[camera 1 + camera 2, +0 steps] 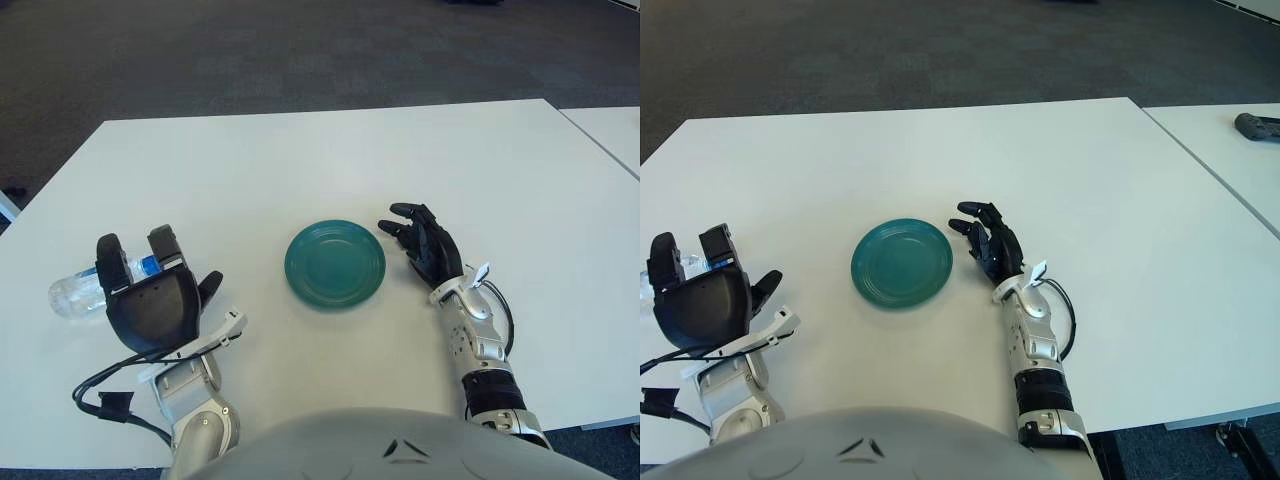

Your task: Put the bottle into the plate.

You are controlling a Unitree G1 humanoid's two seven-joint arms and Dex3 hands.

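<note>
On the table's left edge, the bottle (82,288) lies on its side, long axis left-right, just beyond the open, empty left hand (150,300). Right hand (425,240), relaxed, shows beside the plate (335,263).

Teal plate (901,263) on white table (1090,190), right hand (992,246) just beside it

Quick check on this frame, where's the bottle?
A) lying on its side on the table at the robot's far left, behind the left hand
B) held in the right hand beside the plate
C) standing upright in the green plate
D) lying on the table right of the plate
A: the clear bottle lies on its side by the table's left edge, partly hidden behind the left hand; the green plate holds nothing, and the right hand beside it holds nothing.
</note>
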